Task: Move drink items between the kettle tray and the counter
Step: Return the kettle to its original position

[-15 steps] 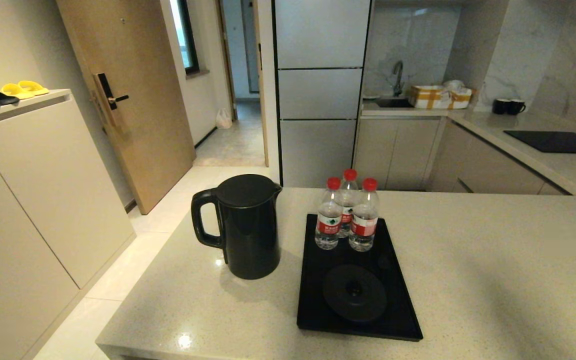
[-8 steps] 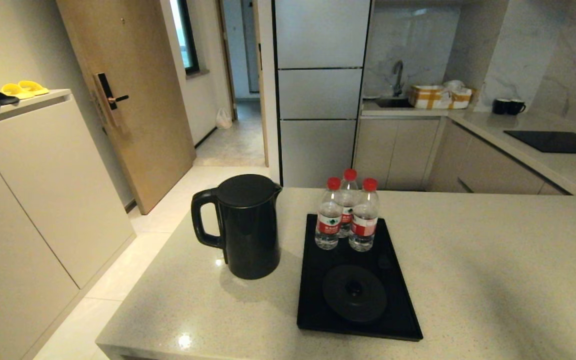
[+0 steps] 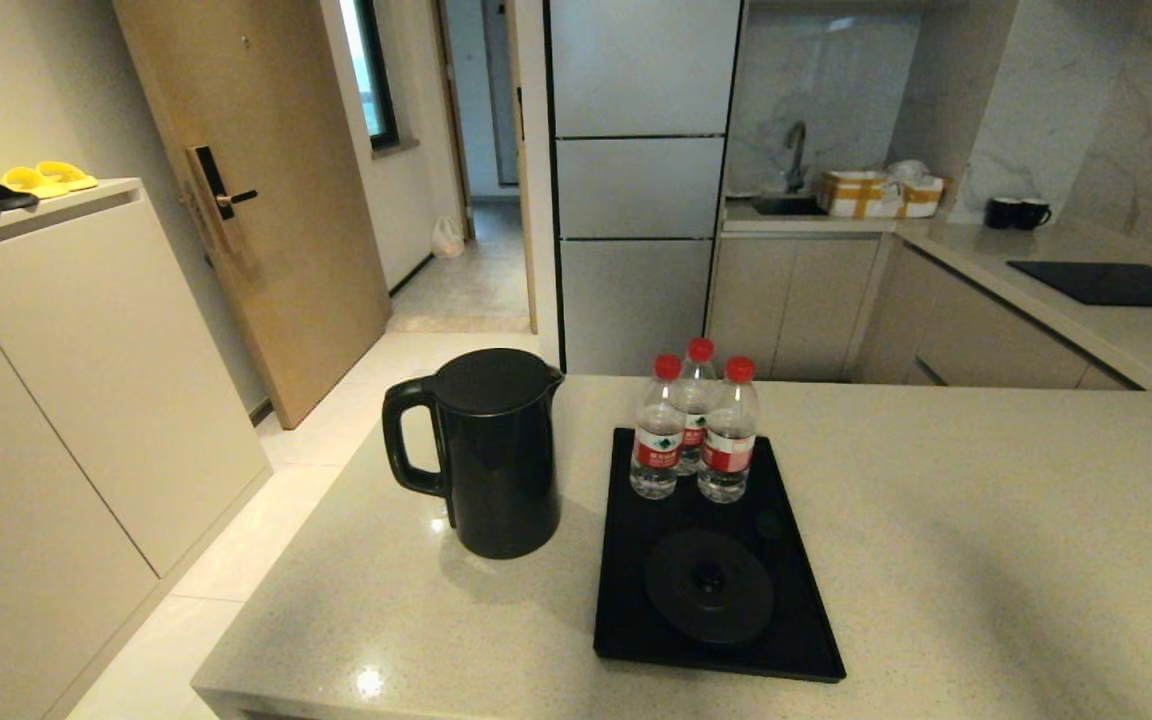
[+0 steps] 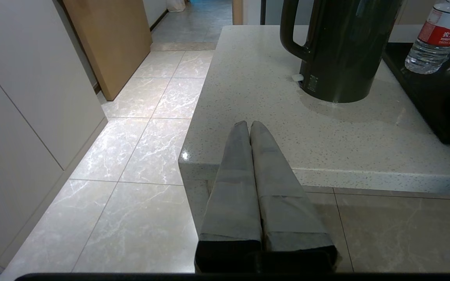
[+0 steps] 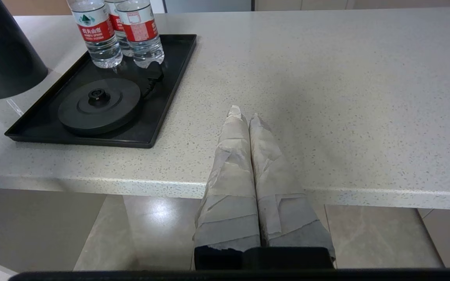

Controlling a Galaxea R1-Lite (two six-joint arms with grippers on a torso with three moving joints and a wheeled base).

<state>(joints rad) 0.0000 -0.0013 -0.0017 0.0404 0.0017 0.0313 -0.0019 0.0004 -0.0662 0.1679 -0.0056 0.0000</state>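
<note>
Black and glossy, the electric kettle (image 3: pixel 494 452) stands upright on the speckled beige counter (image 3: pixel 936 520), just beside the kettle tray (image 3: pixel 626 560) and off its round base disc (image 3: pixel 709 586). Three red-capped water bottles (image 3: pixel 696 425) cluster at the tray's far end. The left gripper (image 4: pixel 250 125) is clenched on nothing, at the counter's near edge, the kettle well ahead of its fingertips. The right gripper (image 5: pixel 243 115) is likewise pressed closed and empty, apart from the tray.
</note>
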